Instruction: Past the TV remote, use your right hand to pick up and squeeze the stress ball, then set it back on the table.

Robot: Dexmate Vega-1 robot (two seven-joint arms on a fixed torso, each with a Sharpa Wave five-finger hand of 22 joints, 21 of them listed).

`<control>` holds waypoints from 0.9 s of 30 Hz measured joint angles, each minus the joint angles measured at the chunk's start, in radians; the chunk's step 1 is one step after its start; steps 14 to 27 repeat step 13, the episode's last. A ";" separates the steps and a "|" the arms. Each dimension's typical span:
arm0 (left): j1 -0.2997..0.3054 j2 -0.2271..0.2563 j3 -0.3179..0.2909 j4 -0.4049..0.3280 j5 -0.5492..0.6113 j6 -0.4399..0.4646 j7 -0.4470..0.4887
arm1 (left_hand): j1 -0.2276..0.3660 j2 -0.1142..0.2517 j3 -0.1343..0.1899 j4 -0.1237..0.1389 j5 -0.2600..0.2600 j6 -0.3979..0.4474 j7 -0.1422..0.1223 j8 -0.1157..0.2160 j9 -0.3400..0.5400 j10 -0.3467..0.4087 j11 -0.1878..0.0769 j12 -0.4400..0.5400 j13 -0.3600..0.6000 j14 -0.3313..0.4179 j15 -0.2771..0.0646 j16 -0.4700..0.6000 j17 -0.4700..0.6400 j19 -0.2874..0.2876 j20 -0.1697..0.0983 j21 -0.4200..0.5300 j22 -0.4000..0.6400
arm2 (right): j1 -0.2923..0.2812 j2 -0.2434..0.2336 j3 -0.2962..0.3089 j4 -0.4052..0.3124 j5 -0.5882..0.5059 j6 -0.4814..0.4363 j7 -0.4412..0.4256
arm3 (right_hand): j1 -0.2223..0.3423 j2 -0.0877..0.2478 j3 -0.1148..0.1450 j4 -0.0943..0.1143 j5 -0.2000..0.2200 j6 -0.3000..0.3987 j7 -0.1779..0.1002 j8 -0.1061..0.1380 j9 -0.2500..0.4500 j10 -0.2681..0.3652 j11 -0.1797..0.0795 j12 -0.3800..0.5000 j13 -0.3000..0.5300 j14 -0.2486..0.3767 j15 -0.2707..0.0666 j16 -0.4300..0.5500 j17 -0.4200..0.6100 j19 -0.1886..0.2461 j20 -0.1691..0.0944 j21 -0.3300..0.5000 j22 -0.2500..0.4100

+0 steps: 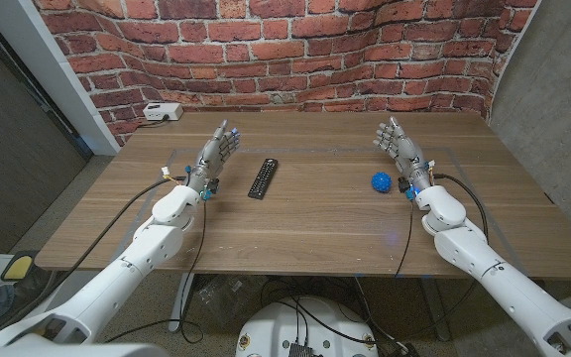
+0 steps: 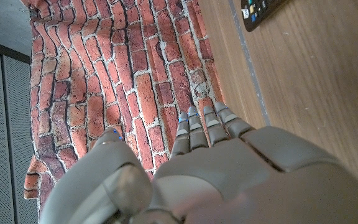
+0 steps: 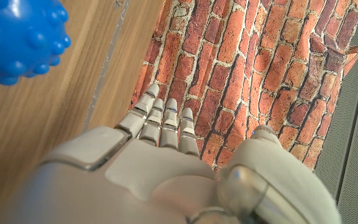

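A blue knobbly stress ball [image 1: 381, 181] lies on the wooden table [image 1: 305, 233], right of centre; it shows large and close in the right wrist view [image 3: 18, 38]. My right hand [image 1: 400, 147] stands just right of the ball, fingers apart and stretched toward the brick wall, holding nothing [image 3: 166, 162]. A black TV remote [image 1: 263, 178] lies near the table's middle, its end seen in the left wrist view [image 2: 260, 12]. My left hand [image 1: 214, 154] stands left of the remote, fingers straight and empty [image 2: 210, 168].
A small white box [image 1: 163, 112] sits at the table's far left corner by the brick wall [image 1: 295, 50]. Black cables [image 1: 157, 193] trail from both wrists over the table. Bare wood lies between remote and ball.
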 measured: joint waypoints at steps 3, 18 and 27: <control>0.003 0.000 -0.002 -0.004 -0.002 -0.003 0.000 | 0.000 0.000 0.000 0.000 0.000 0.000 0.000 0.000 0.000 0.000 0.000 0.000 0.000 0.000 0.000 0.000 0.000 0.000 0.000 0.000 0.000 | 0.003 0.001 0.000 0.004 0.008 -0.003 0.007 | -0.003 -0.003 -0.004 0.004 0.000 0.000 0.000 0.000 0.000 0.000 0.000 0.000 0.000 0.000 0.000 0.000 0.000 0.000 0.000 -0.007 0.000; 0.010 0.000 -0.006 -0.009 -0.005 -0.007 0.003 | 0.000 0.000 0.000 0.000 0.000 0.000 0.000 0.000 0.000 0.000 0.000 0.000 0.000 0.000 0.000 0.000 0.000 0.000 0.000 -0.007 0.000 | 0.009 0.002 -0.004 0.012 0.020 -0.015 0.016 | -0.012 -0.004 -0.014 0.003 0.000 0.000 0.000 0.000 0.000 0.000 0.000 0.008 0.000 0.000 0.000 0.004 0.000 0.004 0.004 -0.007 0.000; 0.010 0.000 -0.006 -0.009 -0.005 -0.007 0.003 | 0.000 0.000 0.000 0.000 0.000 0.000 0.000 0.000 0.000 0.000 0.000 0.000 0.000 0.000 0.000 0.000 0.000 0.000 0.000 -0.007 0.000 | 0.009 0.002 -0.004 0.012 0.020 -0.015 0.016 | -0.012 -0.004 -0.014 0.003 0.000 0.000 0.000 0.000 0.000 0.000 0.000 0.008 0.000 0.000 0.000 0.004 0.000 0.004 0.004 -0.007 0.000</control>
